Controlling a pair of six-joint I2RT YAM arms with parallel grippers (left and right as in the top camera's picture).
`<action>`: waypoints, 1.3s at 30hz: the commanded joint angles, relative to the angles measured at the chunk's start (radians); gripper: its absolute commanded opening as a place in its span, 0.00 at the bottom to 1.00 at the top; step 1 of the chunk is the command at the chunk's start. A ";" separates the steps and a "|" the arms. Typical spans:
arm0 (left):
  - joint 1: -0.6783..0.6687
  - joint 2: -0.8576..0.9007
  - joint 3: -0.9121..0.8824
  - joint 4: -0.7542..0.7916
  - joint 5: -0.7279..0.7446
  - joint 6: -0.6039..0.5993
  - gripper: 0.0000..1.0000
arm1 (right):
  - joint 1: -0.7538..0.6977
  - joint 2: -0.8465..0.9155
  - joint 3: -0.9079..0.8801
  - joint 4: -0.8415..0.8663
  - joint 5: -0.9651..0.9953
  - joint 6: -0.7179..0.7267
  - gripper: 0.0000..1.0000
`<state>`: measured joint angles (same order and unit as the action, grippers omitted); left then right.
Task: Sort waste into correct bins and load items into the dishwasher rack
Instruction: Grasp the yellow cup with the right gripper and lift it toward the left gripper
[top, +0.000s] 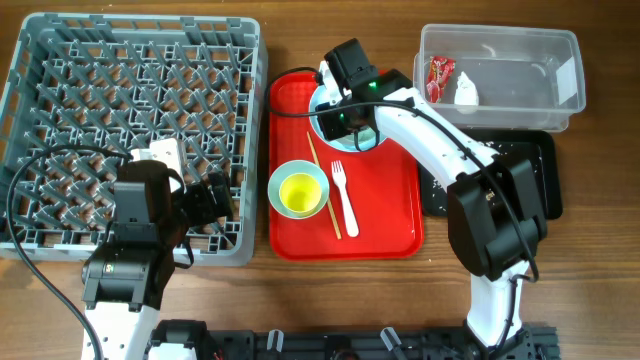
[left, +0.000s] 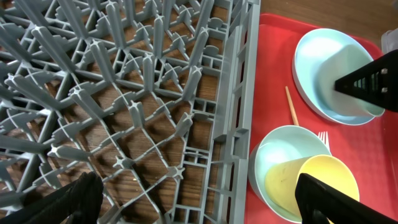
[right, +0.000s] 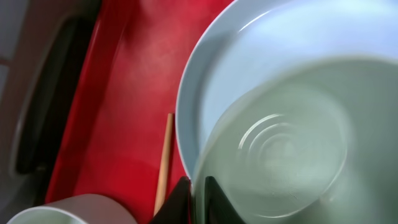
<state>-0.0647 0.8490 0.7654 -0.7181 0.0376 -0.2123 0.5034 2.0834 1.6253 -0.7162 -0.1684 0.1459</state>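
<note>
Overhead, the right arm (top: 440, 140) hides most of the plate (right: 211, 74) and far bowl (right: 292, 143) on the red tray (top: 390, 220). The right wrist view shows the right fingers (right: 214, 199) opening at that bowl's rim. The left fingers (left: 329, 199) are spread wide and empty over the rack (left: 124, 93). The black tray (top: 545, 170) is partly covered. The wrapper (top: 439, 78) and paper wad (top: 467, 93) lie in the clear tub (top: 520, 100).
</note>
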 joint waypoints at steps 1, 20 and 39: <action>-0.005 -0.008 0.018 0.002 -0.006 -0.005 1.00 | 0.003 -0.037 0.011 -0.016 -0.070 0.021 0.30; -0.005 -0.008 0.018 0.002 -0.005 -0.005 1.00 | 0.150 -0.286 -0.240 -0.167 -0.136 0.240 0.47; -0.005 0.003 0.018 0.002 0.008 -0.006 1.00 | 0.133 -0.352 -0.286 -0.026 -0.043 0.342 0.04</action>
<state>-0.0647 0.8509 0.7658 -0.7181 0.0380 -0.2123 0.6701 1.7897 1.2587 -0.7158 -0.2241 0.4862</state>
